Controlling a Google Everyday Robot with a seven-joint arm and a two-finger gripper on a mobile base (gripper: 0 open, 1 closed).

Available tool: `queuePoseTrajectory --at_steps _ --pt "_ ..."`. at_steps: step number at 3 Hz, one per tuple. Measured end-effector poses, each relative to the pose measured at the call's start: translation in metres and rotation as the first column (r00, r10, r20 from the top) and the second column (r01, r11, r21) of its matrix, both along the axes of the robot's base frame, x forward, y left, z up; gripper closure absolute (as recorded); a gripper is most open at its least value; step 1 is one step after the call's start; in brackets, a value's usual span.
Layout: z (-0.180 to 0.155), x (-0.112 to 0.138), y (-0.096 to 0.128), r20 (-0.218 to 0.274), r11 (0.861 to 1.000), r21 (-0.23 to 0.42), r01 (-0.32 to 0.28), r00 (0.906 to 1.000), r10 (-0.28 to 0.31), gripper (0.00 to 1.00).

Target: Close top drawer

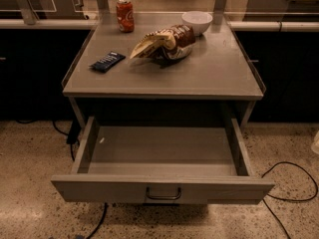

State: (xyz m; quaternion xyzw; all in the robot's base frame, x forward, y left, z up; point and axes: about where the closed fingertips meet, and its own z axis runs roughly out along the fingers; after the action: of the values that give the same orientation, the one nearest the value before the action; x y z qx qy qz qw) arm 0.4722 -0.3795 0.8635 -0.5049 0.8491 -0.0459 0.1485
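One top drawer (162, 188) shows, pulled far out from under the grey desk (209, 81). Its front panel faces the camera, with a single dark wire pull handle (163, 194) at centre. The drawer's tray holds only one small pale fleck (102, 140) near its left wall. Four things lie on the desk: one red soda can (125, 15) upright at the back left, one white bowl (197, 21) at the back right, one crumpled chip bag (164, 43) just in front of the bowl, and one dark blue snack packet (107, 61) lying flat to the left. Black cables (294, 183) trail over the speckled floor (30, 183) on both sides. No hand is in view, so its state cannot be told.
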Motion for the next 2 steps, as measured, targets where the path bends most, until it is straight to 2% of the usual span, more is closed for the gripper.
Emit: queuePoseTrajectory --at_steps 1,2 --pt "-0.0004 -0.0002 0.0 -0.004 1.0 -0.01 -0.01 0.9999 0.01 0.0" --pt "-0.0021 -0.0018 -0.0016 -0.034 0.996 -0.064 -0.069 0.9972 0.067 0.0"
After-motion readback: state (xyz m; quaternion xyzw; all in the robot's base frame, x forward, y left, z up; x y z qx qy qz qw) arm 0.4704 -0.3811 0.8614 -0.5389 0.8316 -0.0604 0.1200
